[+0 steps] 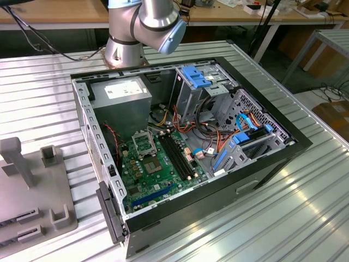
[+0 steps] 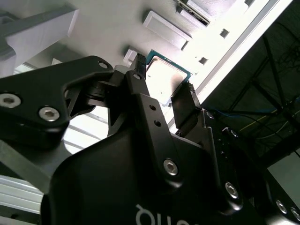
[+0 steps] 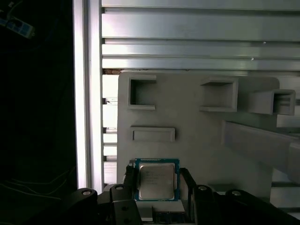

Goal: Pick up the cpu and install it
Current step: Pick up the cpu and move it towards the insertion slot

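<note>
The cpu (image 3: 157,181) is a small square chip with a silver-grey top and a green rim, held in my gripper above a pale grey fixture plate (image 3: 197,140). My gripper (image 3: 158,177) straddles it, and its black fingers (image 3: 187,183) press against two opposite edges. In the second wrist view the cpu (image 2: 165,76) sits between the same fingers (image 2: 137,75) of my gripper (image 2: 161,78), close over the plate. In the exterior view the open computer case (image 1: 185,147) lies on the table, and its motherboard socket (image 1: 143,143) has its metal frame raised.
The arm's base (image 1: 126,49) stands behind the case. A grey power-supply box (image 1: 121,103), black memory slots (image 1: 177,155) and loose cables (image 1: 212,136) fill the case. A grey fixture with upright posts (image 1: 32,185) sits at the exterior view's left. Ribbed aluminium table (image 3: 187,42) surrounds the plate.
</note>
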